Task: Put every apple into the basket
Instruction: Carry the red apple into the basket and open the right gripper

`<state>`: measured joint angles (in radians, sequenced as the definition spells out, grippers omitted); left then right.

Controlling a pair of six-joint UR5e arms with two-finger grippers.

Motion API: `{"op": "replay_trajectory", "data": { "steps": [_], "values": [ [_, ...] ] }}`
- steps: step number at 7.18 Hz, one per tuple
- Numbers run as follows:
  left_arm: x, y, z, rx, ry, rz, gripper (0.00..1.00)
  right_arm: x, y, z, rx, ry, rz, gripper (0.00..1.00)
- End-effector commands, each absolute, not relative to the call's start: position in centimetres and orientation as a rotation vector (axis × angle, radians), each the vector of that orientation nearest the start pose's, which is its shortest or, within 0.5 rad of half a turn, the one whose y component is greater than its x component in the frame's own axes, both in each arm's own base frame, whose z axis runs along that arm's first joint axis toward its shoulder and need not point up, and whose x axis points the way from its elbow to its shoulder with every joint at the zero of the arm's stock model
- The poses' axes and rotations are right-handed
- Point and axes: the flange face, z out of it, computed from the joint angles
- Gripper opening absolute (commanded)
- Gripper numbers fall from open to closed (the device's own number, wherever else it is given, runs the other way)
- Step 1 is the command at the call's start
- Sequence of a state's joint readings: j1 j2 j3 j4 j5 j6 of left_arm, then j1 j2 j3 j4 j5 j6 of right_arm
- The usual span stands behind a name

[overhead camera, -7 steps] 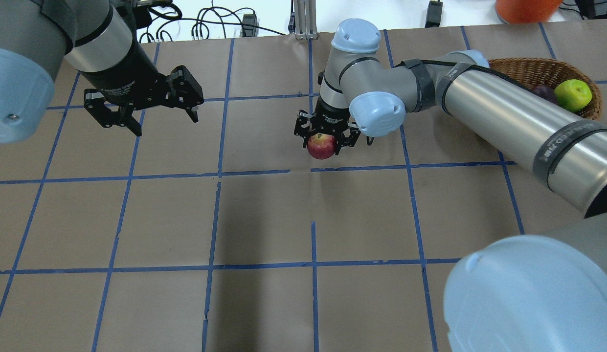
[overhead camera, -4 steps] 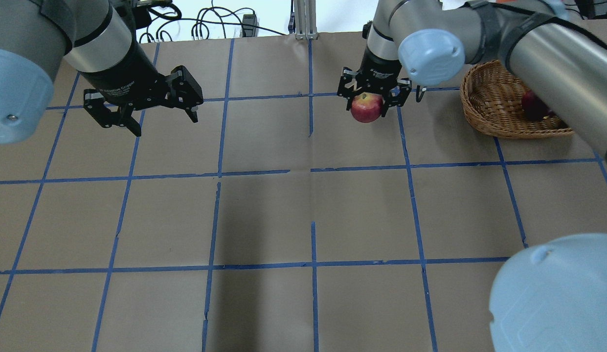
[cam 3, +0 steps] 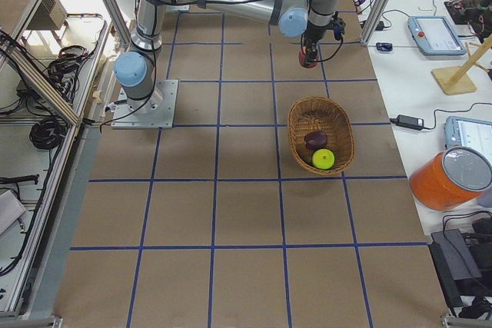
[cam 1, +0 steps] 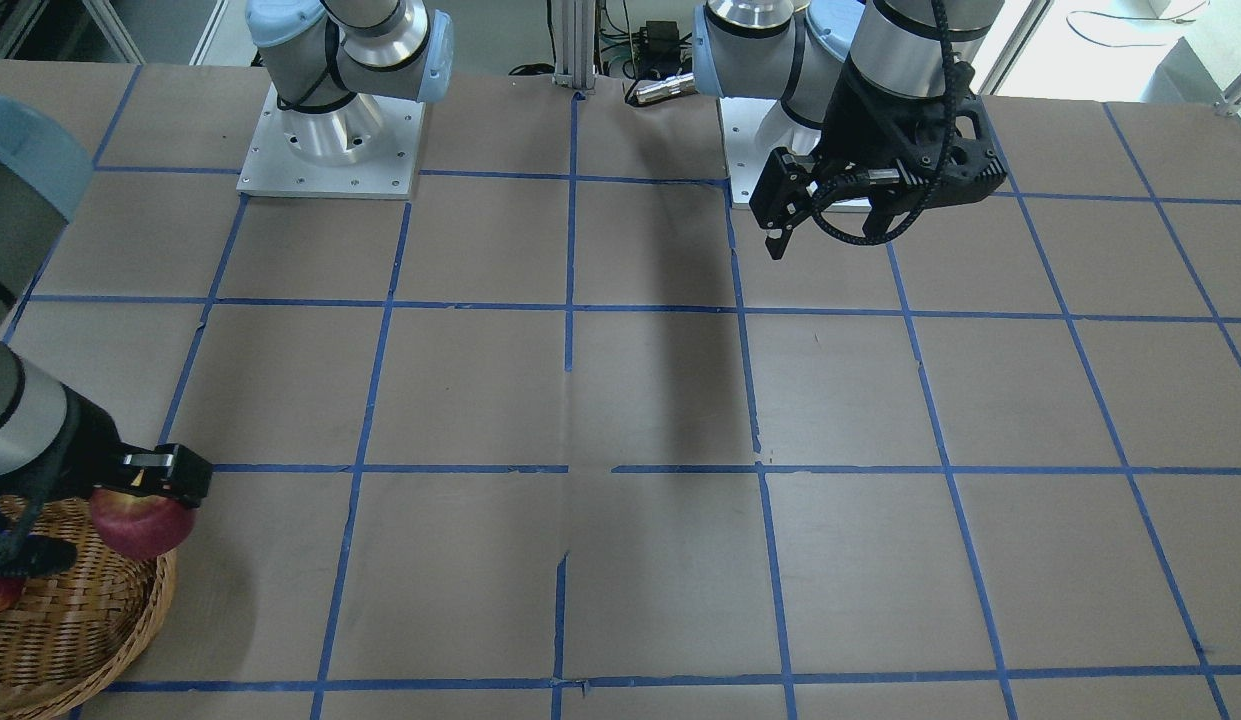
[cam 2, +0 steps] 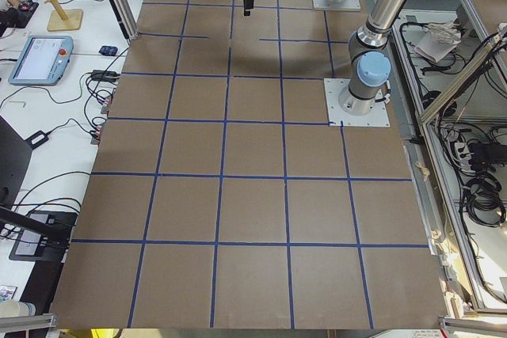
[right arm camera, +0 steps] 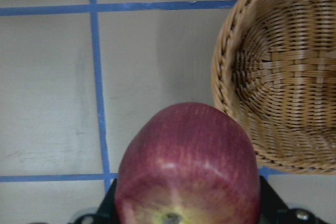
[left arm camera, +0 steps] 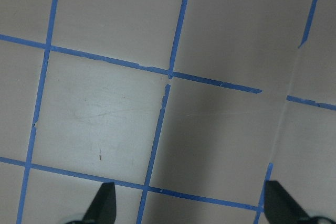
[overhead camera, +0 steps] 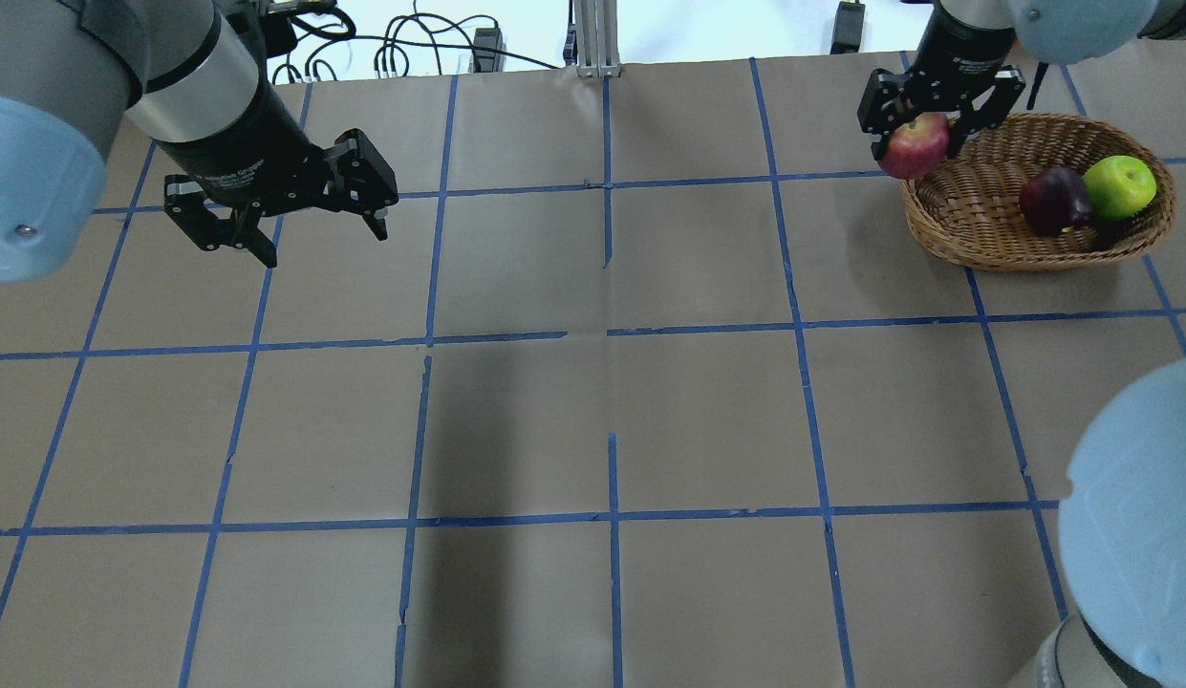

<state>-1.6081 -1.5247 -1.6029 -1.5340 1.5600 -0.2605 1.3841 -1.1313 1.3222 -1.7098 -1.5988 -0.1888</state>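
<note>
Since the earlier overhead shots the right arm has swung from frame centre to the upper right, taking the red apple with it. 0.6 s ago the apple was at top centre, well left of the basket. Now it overlaps the basket's upper-left rim. The arm no longer covers the basket, so both fruit inside show again. The left arm hasn't shifted.

Right gripper: clamped on the red apple, one finger on each side. In the right wrist view the apple fills the bottom centre and the woven rim curves in just to its right. It is at the rim, not yet inside. In the front-facing view it sits at lower left, against the basket's upper-right edge.

Basket contents: maroon apple and green apple, touching side by side in the right half. The green one is nearer the right rim.

Left gripper: upper left of the overhead frame, jaws spread wide, holding nothing. In the left wrist view its fingertips sit at the bottom corners, with only the taped table between them.
</note>
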Motion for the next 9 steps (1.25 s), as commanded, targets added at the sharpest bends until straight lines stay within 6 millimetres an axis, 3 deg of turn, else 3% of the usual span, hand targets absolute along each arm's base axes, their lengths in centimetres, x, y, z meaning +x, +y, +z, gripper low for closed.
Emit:
{"op": "replay_trajectory", "data": {
  "steps": [1, 2, 3, 5, 6, 7, 8, 9],
  "values": [
    [-15.3, -47.2, 49.7, -0.35, 3.139, -0.074, 1.0, -7.5, -69.3, 32.3, -0.046, 3.234, 0.101, 0.0],
    [-15.3, -47.2, 49.7, -0.35, 3.139, -0.074, 1.0, -10.9, -70.4, 29.0, -0.096, 3.241, 0.102, 0.0],
    [-15.3, -47.2, 49.7, -0.35, 3.139, -0.074, 1.0, -11.9, -70.8, 27.1, -0.085, 3.242, 0.106, 0.0],
    [-15.3, -47.2, 49.7, -0.35, 3.139, -0.074, 1.0, -11.7, -70.8, 26.2, -0.083, 3.22, 0.126, 0.09],
    [-15.3, -47.2, 49.7, -0.35, 3.139, -0.074, 1.0, -11.7, -70.8, 24.7, -0.082, 3.211, 0.166, 0.6],
    [-15.3, -47.2, 49.7, -0.35, 3.139, -0.074, 1.0, -11.7, -70.8, 24.6, -0.087, 3.211, 0.164, 0.91],
    [-15.3, -47.2, 49.7, -0.35, 3.139, -0.074, 1.0, -11.7, -70.8, 24.6, -0.083, 3.21, 0.168, 1.0],
    [-15.3, -47.2, 49.7, -0.35, 3.139, -0.074, 1.0, -11.8, -70.8, 25.6, -0.082, 3.216, 0.157, 1.0]
  ]
}}
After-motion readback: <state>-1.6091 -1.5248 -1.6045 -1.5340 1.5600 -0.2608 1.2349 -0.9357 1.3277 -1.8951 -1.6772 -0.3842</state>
